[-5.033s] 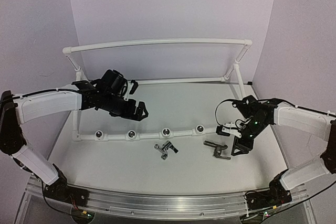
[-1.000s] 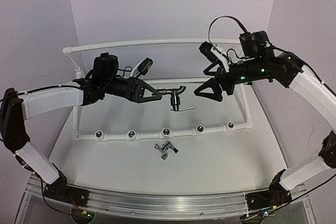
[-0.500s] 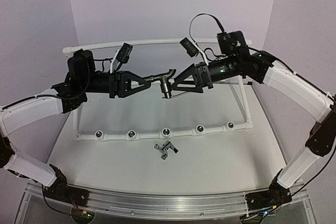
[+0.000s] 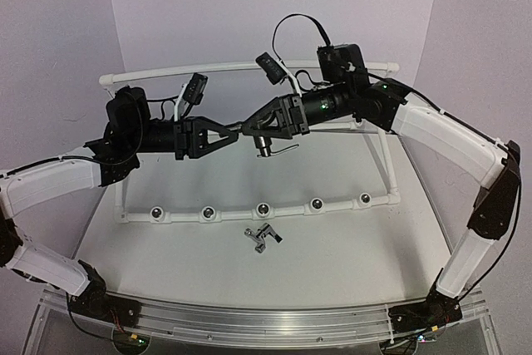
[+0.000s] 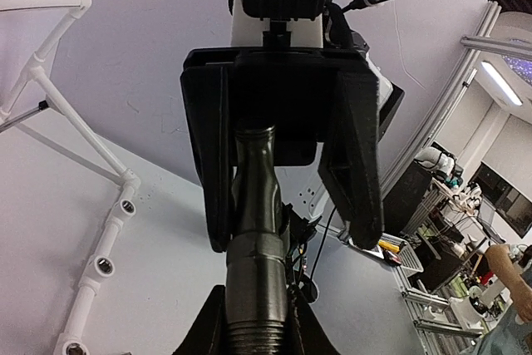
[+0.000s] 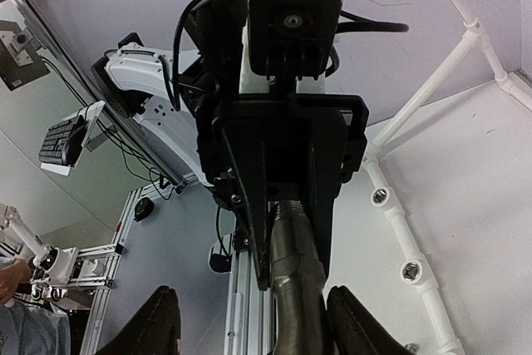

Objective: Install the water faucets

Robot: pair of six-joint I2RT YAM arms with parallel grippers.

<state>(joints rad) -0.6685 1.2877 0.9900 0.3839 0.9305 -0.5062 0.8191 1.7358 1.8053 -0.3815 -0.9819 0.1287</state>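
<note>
One dark grey water faucet (image 4: 264,144) hangs in the air above the table's middle. My left gripper (image 4: 239,130) is shut on its threaded stem (image 5: 256,293). From the opposite side my right gripper (image 4: 256,125) straddles the faucet's other end (image 6: 297,305). Its jaws are open, with a clear gap on one side of the metal, and its right finger (image 6: 356,326) stands close to the faucet. A second water faucet (image 4: 263,237) lies on the table in front of the white pipe frame.
The white pipe frame's front rail (image 4: 287,208) carries several silver-ringed sockets (image 6: 402,270). Its tall back rail (image 4: 249,67) runs behind both arms. Purple walls close in the table on three sides.
My right gripper has slid left over the faucet's free end and its jaws have narrowed. The left gripper has closed on the faucet and risen.
</note>
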